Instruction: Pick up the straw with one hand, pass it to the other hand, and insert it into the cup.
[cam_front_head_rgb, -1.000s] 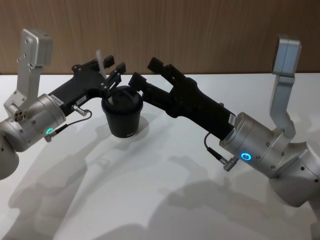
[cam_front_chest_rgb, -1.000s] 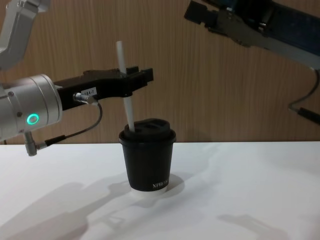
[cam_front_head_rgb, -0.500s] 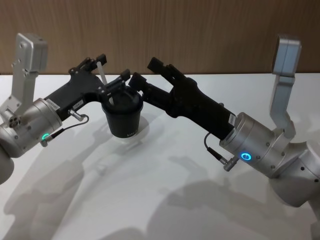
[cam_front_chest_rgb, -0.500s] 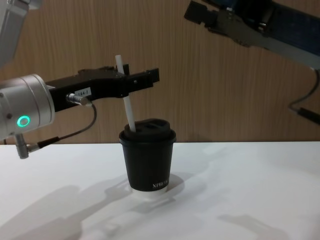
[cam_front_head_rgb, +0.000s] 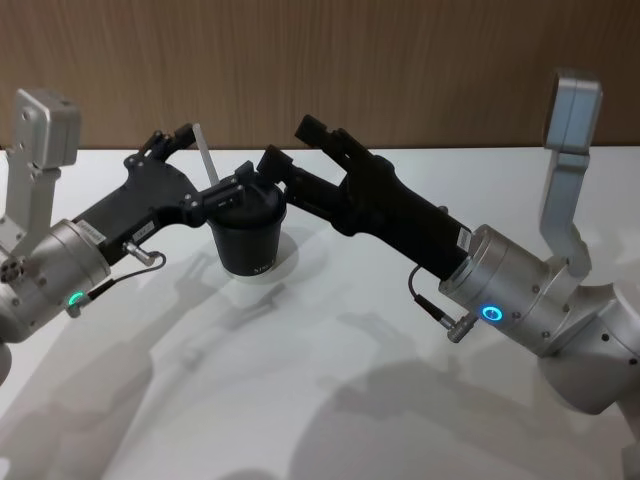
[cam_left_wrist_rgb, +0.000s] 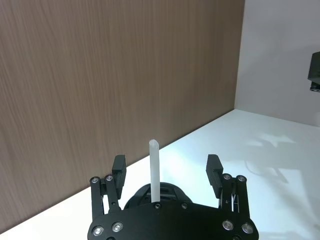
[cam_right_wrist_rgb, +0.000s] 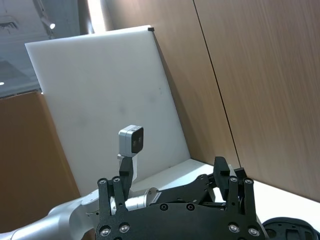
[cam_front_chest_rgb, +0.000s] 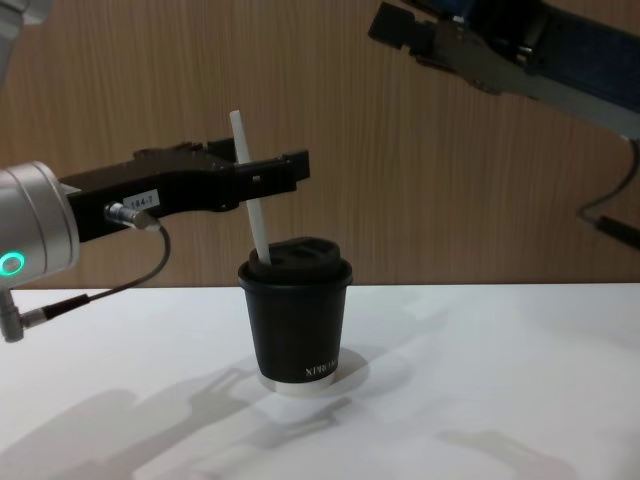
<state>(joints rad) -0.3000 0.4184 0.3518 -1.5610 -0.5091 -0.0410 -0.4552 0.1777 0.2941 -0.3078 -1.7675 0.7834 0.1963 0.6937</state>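
Observation:
The white straw (cam_front_head_rgb: 204, 150) stands tilted in the lid of the black cup (cam_front_head_rgb: 246, 232) on the white table. My left gripper (cam_front_head_rgb: 217, 152) is open around the straw's upper part. In the left wrist view the straw (cam_left_wrist_rgb: 154, 170) rises between the spread fingers (cam_left_wrist_rgb: 119, 169) with a gap on each side. From the chest, the straw (cam_front_chest_rgb: 247, 190) leans left out of the cup (cam_front_chest_rgb: 295, 322), with the left gripper (cam_front_chest_rgb: 285, 170) level with its middle. My right gripper (cam_front_head_rgb: 287, 141) hovers open in front of and to the right of the cup, holding nothing.
The white table (cam_front_head_rgb: 330, 400) stretches toward me, with a wood-panelled wall (cam_front_head_rgb: 400, 60) behind it. The long black right gripper body (cam_front_chest_rgb: 520, 55) hangs high at the right in the chest view. A white board (cam_right_wrist_rgb: 100, 100) shows in the right wrist view.
My left gripper has opened and let go of the straw, and the arm has drawn back left. The straw stays in the cup. The right arm has not moved.

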